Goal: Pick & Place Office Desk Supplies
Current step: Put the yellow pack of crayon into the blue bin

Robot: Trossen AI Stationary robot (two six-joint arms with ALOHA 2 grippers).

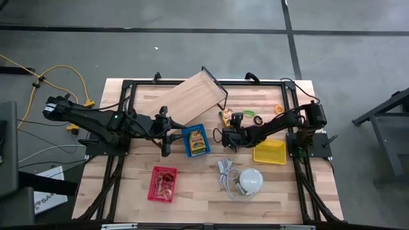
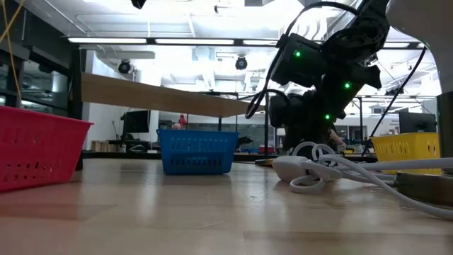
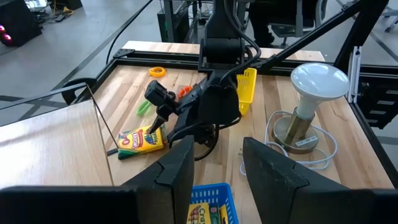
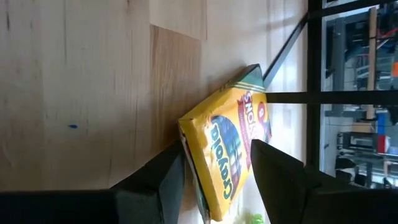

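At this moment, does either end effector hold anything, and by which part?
Nothing is held. The right end effector stands open around the end of a crayon box, not yet closed. The left end effector hangs open and empty.

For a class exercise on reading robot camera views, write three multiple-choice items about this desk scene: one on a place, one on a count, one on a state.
1. Where does the blue basket stand?
A. between the two arms
B. beside the red basket
C. on the tilted wooden board

2. How many baskets are on the table?
A. one
B. two
C. three

3. How does the right gripper stand to the crayon box?
A. fingers apart, either side of it
B. clamped on it in mid-air
C. far from it

Key: 1 A, the high view shows it between the gripper tips. 2 C, blue, red and yellow. 3 A, the right wrist view shows the fingers apart, with the box on the table.
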